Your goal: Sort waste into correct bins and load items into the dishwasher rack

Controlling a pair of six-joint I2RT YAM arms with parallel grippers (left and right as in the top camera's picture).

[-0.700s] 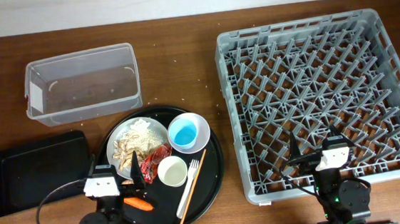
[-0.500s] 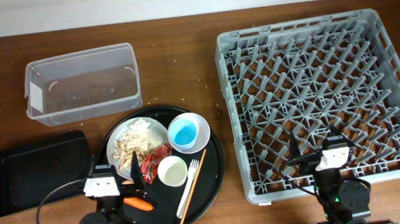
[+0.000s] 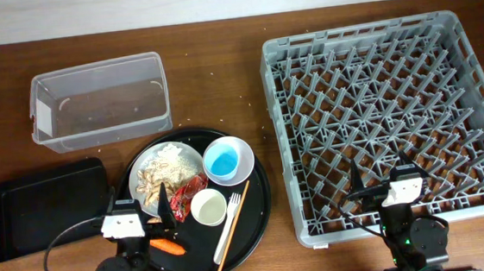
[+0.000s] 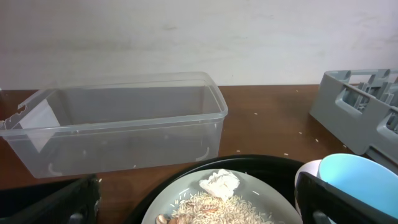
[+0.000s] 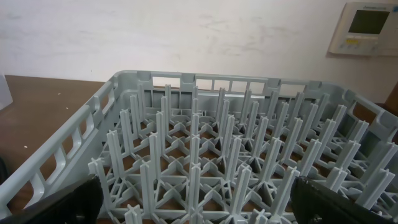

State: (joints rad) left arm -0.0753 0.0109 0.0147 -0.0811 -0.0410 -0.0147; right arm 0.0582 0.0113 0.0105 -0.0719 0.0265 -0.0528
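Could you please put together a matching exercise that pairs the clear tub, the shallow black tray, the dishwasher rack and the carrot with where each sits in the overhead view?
Things:
1. clear tub
2. shallow black tray
3. dishwasher rack
4. carrot

Places:
A. right half of the picture
B. on the round black tray, at its lower left
C. lower left of the picture
D. upper left of the picture

Pairs: 1-D, 2-C, 3-A, 4-B
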